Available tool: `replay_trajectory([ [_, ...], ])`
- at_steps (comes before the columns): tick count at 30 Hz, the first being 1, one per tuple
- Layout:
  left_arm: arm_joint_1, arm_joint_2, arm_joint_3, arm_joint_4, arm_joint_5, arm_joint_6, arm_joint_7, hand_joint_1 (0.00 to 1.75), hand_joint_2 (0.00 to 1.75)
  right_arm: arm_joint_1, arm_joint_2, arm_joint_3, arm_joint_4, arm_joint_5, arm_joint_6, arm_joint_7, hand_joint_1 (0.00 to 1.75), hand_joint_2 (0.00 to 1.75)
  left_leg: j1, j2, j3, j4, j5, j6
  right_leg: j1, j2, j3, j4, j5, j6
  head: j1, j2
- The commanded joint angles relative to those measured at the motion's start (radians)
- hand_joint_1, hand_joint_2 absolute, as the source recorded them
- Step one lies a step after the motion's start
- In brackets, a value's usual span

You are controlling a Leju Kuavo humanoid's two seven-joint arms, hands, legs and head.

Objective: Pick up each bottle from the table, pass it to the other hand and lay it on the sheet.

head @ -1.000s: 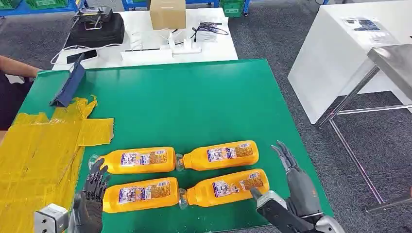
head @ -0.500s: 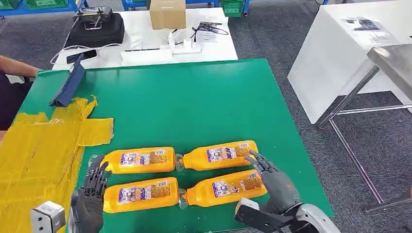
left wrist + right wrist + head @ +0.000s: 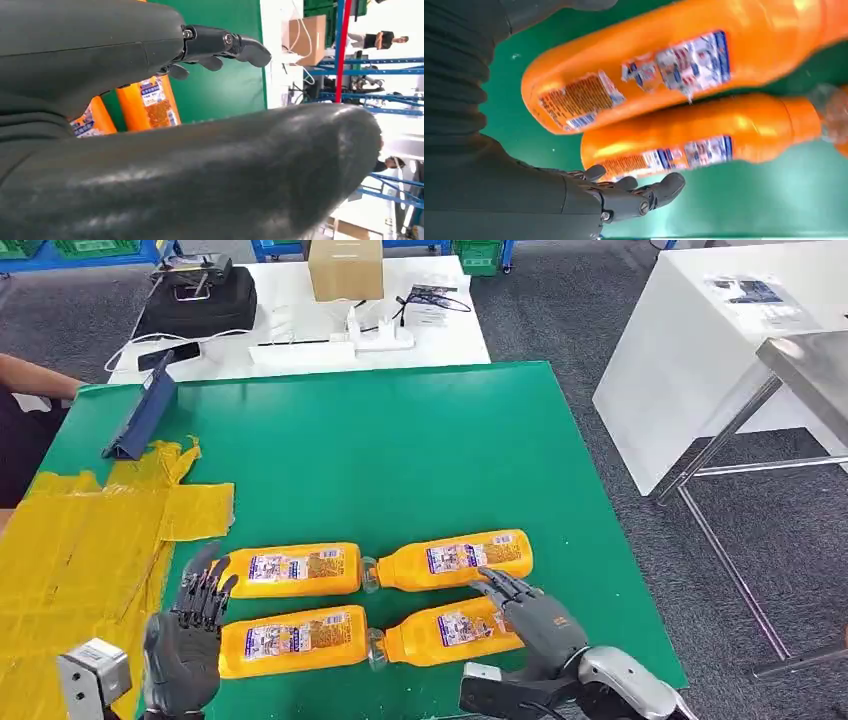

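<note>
On the green table (image 3: 400, 440) four orange-filled bottles (image 3: 455, 560) lie; both hands, left hand (image 3: 185, 640) and right hand (image 3: 530, 620), hold nothing, fingers spread.

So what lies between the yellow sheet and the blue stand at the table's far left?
In the head view, nothing: the yellow sheet's torn far edge reaches the blue stand's foot, on the green table.

Right wrist view: two orange bottles lie side by side on green tabletop (image 3: 724, 200). Larger-looking bottle (image 3: 674, 70) crosses the upper frame; second bottle (image 3: 704, 137) sits mid-frame. Right hand (image 3: 574, 195), lower left, fingers (image 3: 664, 186) spread beside the second bottle, holding nothing.
</note>
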Motion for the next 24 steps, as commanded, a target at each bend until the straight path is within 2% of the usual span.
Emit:
replay_trajectory([
  [1,-0.030,0.028,-0.027,0.057,0.021,0.010,0.002,0.00,0.00,-0.066,-0.053,0.054,0.135,0.011,0.031,0.013,0.00,1.75,0.001,0.004,0.005,0.000,-0.002,0.000,0.002,0.002,0.005,-0.001,0.000,-0.003,0.000,0.000],
  [7,-0.041,0.035,-0.029,0.072,0.029,0.017,-0.003,0.00,0.00,-0.064,-0.105,0.070,0.169,-0.009,0.070,0.006,0.00,1.75,0.000,0.001,0.004,-0.001,-0.001,0.000,0.000,0.000,0.004,-0.002,0.000,-0.002,0.000,0.000],
  [10,-0.049,0.038,-0.031,0.081,0.035,0.018,-0.003,0.00,0.00,-0.059,-0.140,0.099,0.208,0.030,0.081,0.028,0.00,1.75,0.000,0.002,0.005,0.000,-0.002,0.000,0.001,0.000,0.005,-0.002,-0.001,-0.003,0.000,0.000],
  [15,-0.081,0.048,-0.046,0.104,0.055,0.017,0.001,0.00,0.00,-0.046,-0.183,0.181,0.342,0.097,0.064,0.046,0.00,1.75,0.000,-0.001,0.005,-0.001,0.000,0.000,0.001,-0.002,0.006,-0.003,0.000,-0.002,0.000,0.000],
  [17,-0.101,0.051,-0.056,0.118,0.062,0.015,0.004,0.00,0.00,-0.041,-0.196,0.220,0.389,0.100,0.032,0.033,0.07,1.75,0.000,-0.002,0.006,-0.002,0.000,0.000,0.001,-0.004,0.007,-0.004,0.000,-0.002,0.000,0.000],
  [19,-0.101,0.051,-0.056,0.118,0.062,0.015,0.004,0.00,0.00,-0.041,-0.196,0.220,0.389,0.100,0.032,0.033,0.07,1.75,0.000,-0.001,0.004,-0.001,0.000,0.000,0.000,-0.002,0.005,-0.003,0.000,-0.002,0.000,0.000],
  [21,-0.103,0.056,-0.062,0.118,0.065,0.017,0.004,0.00,0.00,-0.052,-0.200,0.241,0.391,0.094,0.043,0.033,1.50,1.75,0.001,0.000,0.006,-0.001,-0.001,0.000,0.001,-0.002,0.007,-0.003,0.000,-0.003,0.000,0.000],
  [22,-0.106,0.057,-0.065,0.119,0.067,0.018,0.005,0.00,0.00,-0.054,-0.200,0.256,0.401,0.083,0.047,0.032,1.62,1.75,-0.001,-0.002,0.005,-0.001,0.000,0.001,0.000,-0.004,0.007,-0.002,-0.001,-0.002,0.000,0.000],
  [23,-0.109,0.058,-0.068,0.122,0.069,0.019,0.005,0.00,0.00,-0.051,-0.198,0.264,0.410,0.073,0.039,0.036,1.62,1.75,0.000,-0.002,0.005,-0.001,0.000,0.001,0.000,-0.002,0.006,-0.003,0.000,-0.002,0.000,0.000],
  [24,-0.111,0.059,-0.069,0.124,0.069,0.019,0.005,0.00,0.00,-0.052,-0.196,0.271,0.417,0.070,0.035,0.036,1.73,1.75,0.001,-0.001,0.007,-0.001,-0.001,0.001,0.001,-0.003,0.009,-0.004,-0.001,-0.003,0.000,0.000],
])
